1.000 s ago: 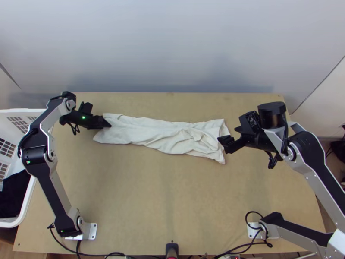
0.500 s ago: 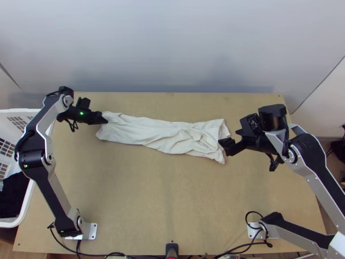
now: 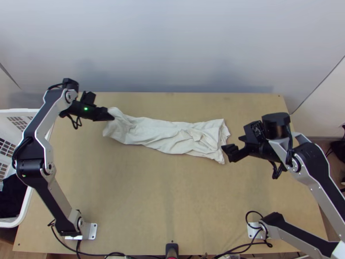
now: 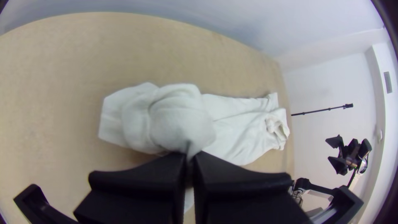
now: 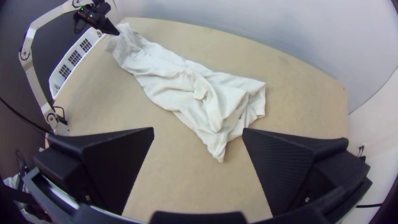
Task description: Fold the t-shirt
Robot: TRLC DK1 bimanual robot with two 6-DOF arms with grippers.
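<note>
- A pale T-shirt (image 3: 172, 136) stretches left to right across the far half of a light wooden table (image 3: 168, 198), gathered into a long, narrow, wrinkled strip.
- At far left, the left gripper (image 3: 111, 115) clenches the shirt's left end, its fingers pressed together on a pinch of fabric; the cloth bunches in rounded folds at the fingertips.
- At right, the right gripper (image 3: 232, 144) has released its hold, or has none: its two wide black fingers (image 5: 286, 170) stand well apart with no cloth between them, near the shirt's right end.
- Creases and overlapping layers mark that right end, where one corner tapers to a point toward the near side and a small flap (image 5: 200, 90) lies turned up on top.
- A white basket (image 3: 26, 203) with slotted sides stands at the table's left edge, dark cloth (image 3: 13, 194) inside.
- A pale wall (image 3: 172, 47) rises behind the table's far edge.
</note>
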